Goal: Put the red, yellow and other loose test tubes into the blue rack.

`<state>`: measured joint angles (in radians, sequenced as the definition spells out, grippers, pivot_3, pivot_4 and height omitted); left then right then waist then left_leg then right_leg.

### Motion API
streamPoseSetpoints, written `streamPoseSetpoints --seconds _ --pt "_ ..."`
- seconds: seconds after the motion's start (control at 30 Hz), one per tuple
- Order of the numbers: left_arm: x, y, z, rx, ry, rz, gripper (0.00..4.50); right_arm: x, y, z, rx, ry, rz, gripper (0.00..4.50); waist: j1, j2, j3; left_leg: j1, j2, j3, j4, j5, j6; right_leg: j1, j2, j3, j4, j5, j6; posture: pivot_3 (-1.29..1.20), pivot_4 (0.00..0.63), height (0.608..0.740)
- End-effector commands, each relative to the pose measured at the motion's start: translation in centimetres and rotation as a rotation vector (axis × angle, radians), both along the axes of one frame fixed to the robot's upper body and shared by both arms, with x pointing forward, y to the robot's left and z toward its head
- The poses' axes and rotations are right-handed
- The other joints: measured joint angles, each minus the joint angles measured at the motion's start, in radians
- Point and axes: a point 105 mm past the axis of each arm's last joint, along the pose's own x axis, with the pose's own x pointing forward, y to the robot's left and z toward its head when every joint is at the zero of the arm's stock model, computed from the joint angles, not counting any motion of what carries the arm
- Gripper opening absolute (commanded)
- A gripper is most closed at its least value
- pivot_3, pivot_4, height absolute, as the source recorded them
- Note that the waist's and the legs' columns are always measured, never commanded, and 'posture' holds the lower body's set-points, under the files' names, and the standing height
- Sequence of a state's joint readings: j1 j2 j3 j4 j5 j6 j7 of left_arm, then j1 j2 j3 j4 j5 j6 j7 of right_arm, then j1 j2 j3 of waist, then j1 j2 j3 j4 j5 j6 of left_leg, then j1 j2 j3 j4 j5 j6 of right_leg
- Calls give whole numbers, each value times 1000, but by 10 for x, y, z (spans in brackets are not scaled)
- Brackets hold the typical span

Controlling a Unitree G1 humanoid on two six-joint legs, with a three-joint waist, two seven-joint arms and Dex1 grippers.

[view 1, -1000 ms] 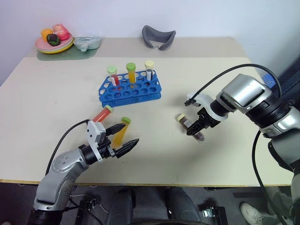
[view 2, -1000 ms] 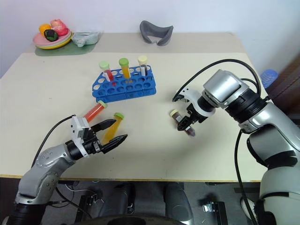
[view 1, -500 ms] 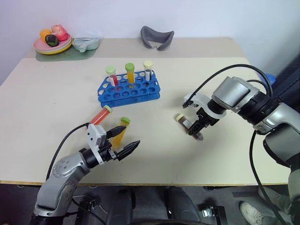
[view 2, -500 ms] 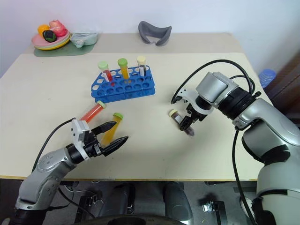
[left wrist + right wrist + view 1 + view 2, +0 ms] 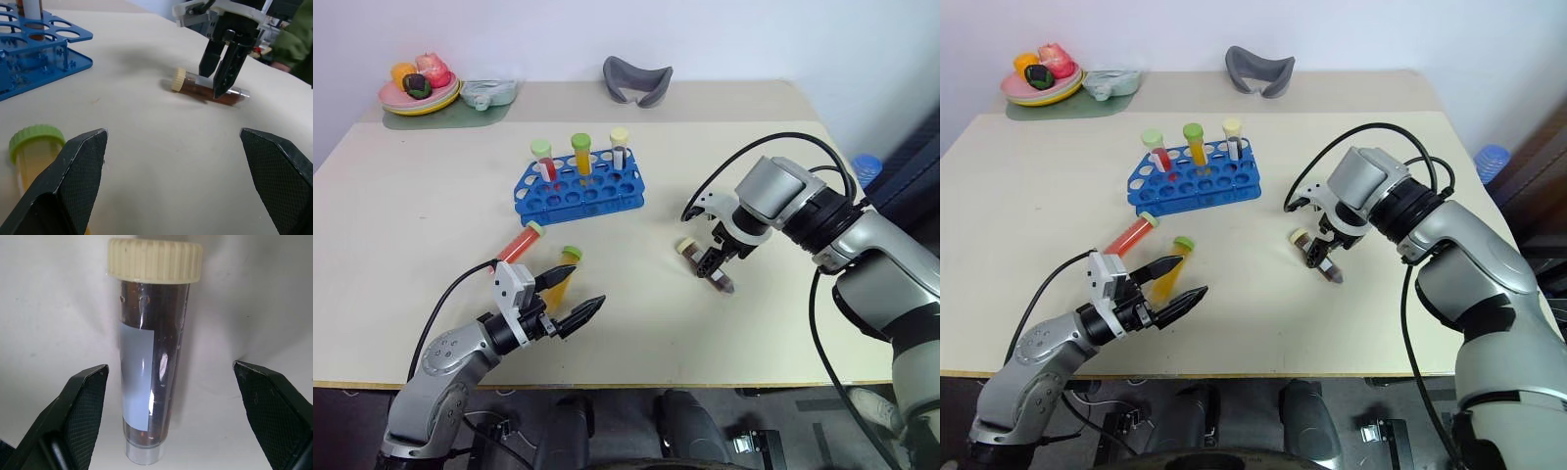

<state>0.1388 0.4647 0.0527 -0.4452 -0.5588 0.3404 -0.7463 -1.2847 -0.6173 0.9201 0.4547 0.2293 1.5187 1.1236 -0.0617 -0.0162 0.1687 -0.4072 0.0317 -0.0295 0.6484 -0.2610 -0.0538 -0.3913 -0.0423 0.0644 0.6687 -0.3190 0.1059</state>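
dark brown tube: lies flat on the table, well to the right of the blue rack — cream cap toward the rack, clear plastic end toward the near right.
left eye view: right gripper points steeply down right over this tube, 2 fingers spread; the red tube and the yellow-orange tube lie near the left gripper, whose fingers are also spread and empty.
left wrist view: the right gripper's fingers come down on either side of the tube's middle, across its long axis; whether they touch it I cannot tell.
right wrist view: tube lengthwise between the 2 fingertips, clear gaps both sides — not yet gripped.
judgement: the right arm is nearer; closing should catch it mid-length.
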Motion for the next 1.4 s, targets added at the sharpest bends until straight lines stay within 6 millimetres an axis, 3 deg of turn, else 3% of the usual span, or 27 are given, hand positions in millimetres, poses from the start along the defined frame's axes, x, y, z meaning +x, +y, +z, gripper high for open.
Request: streamPoseSetpoints --seconds 0.03,0.23,0.63,0.9,1.07,1.4 --pt "0 -2 10 -12 -39 -12 4421 -5 12 -14 18 26 14 4187 -5 -2 -1 0 0 0 0 0 0 0 0 0 0 0 0 0 150 740" --pt "0 -3 9 -10 -36 -17 4421 -1 9 -18 2 -4 -16 4187 -9 -5 -3 2 0 0 0 0 0 2 0 0 0 0 0 0 150 740" --pt "1 -5 8 -14 -40 -15 4421 -15 19 -34 -42 22 25 4187 -8 -11 -9 3 1 -1 -1 0 0 3 0 0 0 0 -1 0 150 740" --pt "-6 -5 5 -23 -30 14 4421 -8 24 -35 -53 9 54 4187 -9 -17 -14 6 1 0 -2 0 0 5 0 0 -1 0 -1 0 150 740" --pt "-9 -4 4 -26 -25 32 4421 -3 28 -34 -54 7 70 4187 -11 -17 -14 18 1 0 -6 -1 1 17 0 0 -5 -1 -4 0 150 740" --pt "-12 -4 4 -34 -21 51 4421 4 38 -31 -32 4 65 4187 -13 -17 -14 19 2 0 -7 -1 1 17 -2 0 -5 -2 -7 0 150 740"
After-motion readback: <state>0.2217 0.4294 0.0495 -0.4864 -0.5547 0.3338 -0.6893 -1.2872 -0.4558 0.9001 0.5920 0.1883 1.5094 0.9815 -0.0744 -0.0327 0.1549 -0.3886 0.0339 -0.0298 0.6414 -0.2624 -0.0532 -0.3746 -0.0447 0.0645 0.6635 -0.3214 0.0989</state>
